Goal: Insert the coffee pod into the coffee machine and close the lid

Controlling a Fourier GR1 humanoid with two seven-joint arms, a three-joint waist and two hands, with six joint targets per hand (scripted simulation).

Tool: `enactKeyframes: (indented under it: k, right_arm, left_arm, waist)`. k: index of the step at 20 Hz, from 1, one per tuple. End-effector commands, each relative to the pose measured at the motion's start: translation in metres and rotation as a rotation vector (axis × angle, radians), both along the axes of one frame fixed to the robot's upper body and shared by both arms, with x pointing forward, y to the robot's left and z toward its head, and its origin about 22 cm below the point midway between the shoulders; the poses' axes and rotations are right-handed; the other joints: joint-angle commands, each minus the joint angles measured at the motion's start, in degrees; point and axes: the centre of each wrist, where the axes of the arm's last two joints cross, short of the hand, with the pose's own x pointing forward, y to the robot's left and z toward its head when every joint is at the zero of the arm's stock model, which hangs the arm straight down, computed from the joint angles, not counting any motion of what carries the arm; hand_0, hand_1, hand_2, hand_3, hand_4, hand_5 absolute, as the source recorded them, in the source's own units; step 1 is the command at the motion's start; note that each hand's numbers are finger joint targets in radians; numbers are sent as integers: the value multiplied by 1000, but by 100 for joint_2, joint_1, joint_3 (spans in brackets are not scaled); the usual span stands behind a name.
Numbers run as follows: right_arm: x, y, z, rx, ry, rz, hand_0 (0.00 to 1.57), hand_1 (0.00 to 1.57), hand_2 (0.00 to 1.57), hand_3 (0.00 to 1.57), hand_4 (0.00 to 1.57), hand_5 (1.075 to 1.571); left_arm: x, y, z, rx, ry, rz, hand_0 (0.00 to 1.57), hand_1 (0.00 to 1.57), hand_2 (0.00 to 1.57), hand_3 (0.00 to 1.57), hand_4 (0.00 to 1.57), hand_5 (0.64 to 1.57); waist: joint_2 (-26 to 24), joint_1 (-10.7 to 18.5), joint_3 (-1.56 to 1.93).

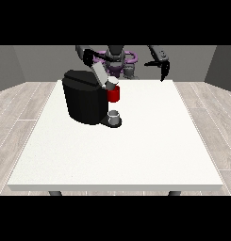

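Hand at the view's left [109,84]: over the coffee machine [86,99], near the table's [136,150] far-left corner, fingers apparently empty, clear of the small pale coffee pod [114,82]; grip detail too small to confirm. Pod sits in the red pod holder [114,94], so the insertion is judged done. Grey cup [115,115] on the base below. Hand at the view's right [163,67]: raised past the far edge, fingers drooping relaxed, holding nothing, well apart.

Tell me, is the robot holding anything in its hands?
The hand at the view's right hangs in the air, holding nothing. The other hand is over the coffee machine, clear of the pod, and appears empty too.
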Motion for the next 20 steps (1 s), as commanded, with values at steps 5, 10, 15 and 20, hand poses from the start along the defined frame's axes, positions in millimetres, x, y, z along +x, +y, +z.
enactKeyframes:
  k: [5,10,15,20]
  right_arm:
    - [32,-18,11,13,12,-18,0,0,0,0,424,1571]
    - [36,-4,-3,4,-8,-14,0,0,0,0,420,1571]
    - [50,-13,8,22,-23,-39,0,0,0,0,435,1571]
    - [49,-12,5,11,-15,-14,0,0,0,0,396,1571]
  left_arm:
    - [-3,19,12,-27,-56,18,0,0,0,0,301,1571]
    - [6,3,6,-36,-59,39,0,0,0,0,353,1571]
    - [-6,4,3,17,-70,-12,0,0,0,0,363,1571]
    - [5,1,6,-19,-48,37,0,0,0,0,385,1571]
  waist:
    - [302,54,-1]
    - [452,-80,-1]
    - [540,116,-1]
    - [610,70,0]
